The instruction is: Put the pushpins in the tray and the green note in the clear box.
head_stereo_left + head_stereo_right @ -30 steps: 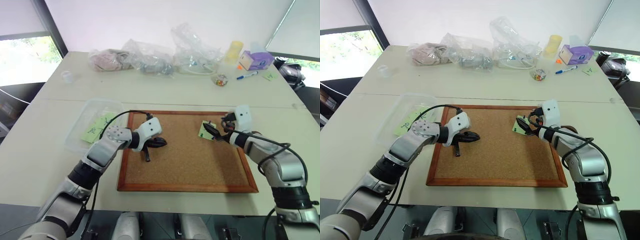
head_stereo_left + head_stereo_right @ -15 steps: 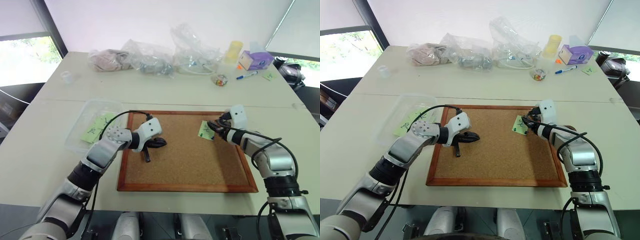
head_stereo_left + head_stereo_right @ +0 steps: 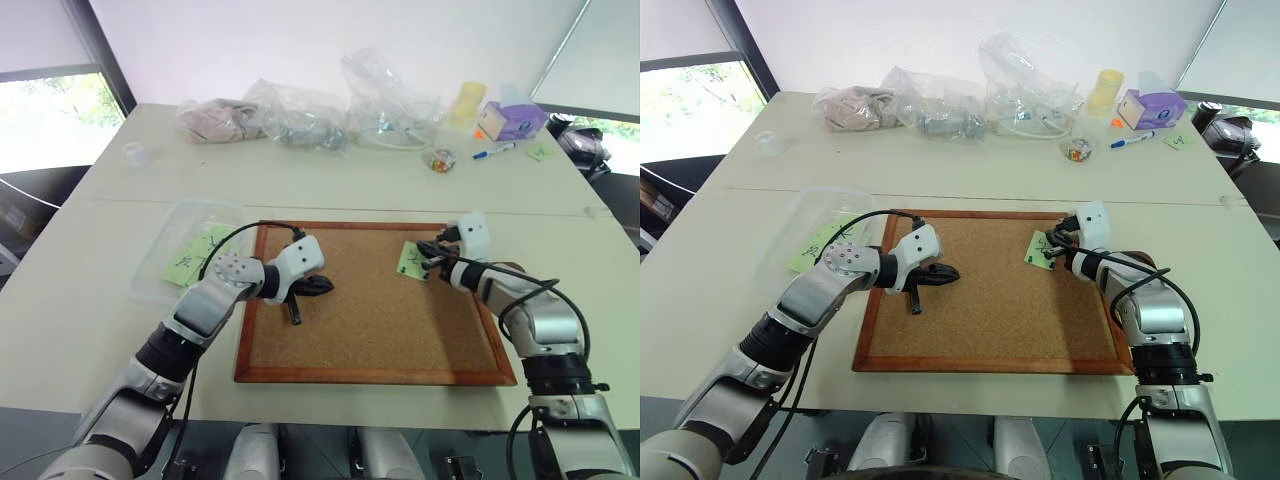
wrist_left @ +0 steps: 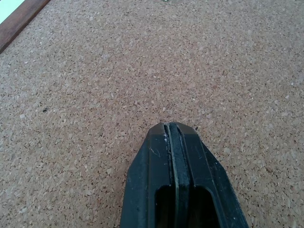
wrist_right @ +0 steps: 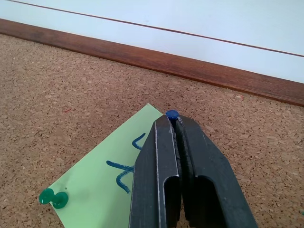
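Now right gripper (image 5: 174, 124) clamps the blue pushpin (image 5: 171, 114) to free the green note (image 5: 107, 180) from cork board (image 3: 370, 340); left gripper (image 4: 170, 128) hovers closed, empty.

Head stereo pair looks forward and down over worktop (image 3: 90, 300), both sharing cork board (image 3: 370, 330). Left wrist camera close above bare cork. Right wrist camera close over green note (image 5: 102, 183) at board's frame.
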{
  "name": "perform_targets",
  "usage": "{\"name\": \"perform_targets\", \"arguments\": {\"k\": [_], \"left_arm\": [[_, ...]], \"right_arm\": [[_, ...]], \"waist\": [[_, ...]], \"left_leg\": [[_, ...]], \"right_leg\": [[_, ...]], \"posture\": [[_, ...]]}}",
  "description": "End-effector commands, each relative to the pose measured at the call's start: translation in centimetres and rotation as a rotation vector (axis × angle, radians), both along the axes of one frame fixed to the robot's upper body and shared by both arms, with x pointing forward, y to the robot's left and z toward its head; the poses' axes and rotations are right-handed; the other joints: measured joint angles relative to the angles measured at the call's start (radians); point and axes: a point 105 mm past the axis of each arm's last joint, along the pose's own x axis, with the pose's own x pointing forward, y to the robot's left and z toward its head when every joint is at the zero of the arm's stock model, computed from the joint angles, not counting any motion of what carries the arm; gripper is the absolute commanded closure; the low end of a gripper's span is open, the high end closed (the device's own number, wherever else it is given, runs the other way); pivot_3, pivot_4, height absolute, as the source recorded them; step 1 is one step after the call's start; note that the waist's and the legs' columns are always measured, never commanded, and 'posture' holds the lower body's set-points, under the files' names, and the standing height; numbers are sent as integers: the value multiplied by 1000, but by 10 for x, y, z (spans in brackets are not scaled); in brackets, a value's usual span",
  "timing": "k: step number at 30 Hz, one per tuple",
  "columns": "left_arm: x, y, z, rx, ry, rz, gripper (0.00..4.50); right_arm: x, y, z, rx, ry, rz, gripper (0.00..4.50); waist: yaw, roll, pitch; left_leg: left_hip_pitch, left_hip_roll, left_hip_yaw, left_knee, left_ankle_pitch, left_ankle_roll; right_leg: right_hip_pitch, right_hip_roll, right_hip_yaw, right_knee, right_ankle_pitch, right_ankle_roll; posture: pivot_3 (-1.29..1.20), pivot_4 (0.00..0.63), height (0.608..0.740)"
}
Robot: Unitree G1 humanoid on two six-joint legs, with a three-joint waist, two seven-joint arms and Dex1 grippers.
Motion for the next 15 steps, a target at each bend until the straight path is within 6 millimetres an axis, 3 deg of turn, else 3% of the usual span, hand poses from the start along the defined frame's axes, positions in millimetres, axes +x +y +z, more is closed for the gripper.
{"name": "perform_targets", "arguments": {"k": [1, 15], "left_arm": [[0, 10, -18, 85, 42, 33, 4500], [1, 9, -19, 90, 41, 20, 4500]], "right_arm": [[3, -9, 38, 1, -177, -41, 4427], [-3, -21, 49, 22, -277, -112, 4427]], "waist": [[0, 1, 0], [-2, 3, -1]], "left_leg": [[0, 0, 0, 0, 0, 0], [1, 0, 0, 0, 0, 0]], "right_leg": [[0, 0, 0, 0, 0, 0], [1, 0, 0, 0, 0, 0]], "posture": [[0, 150, 737], [0, 150, 737]]}}
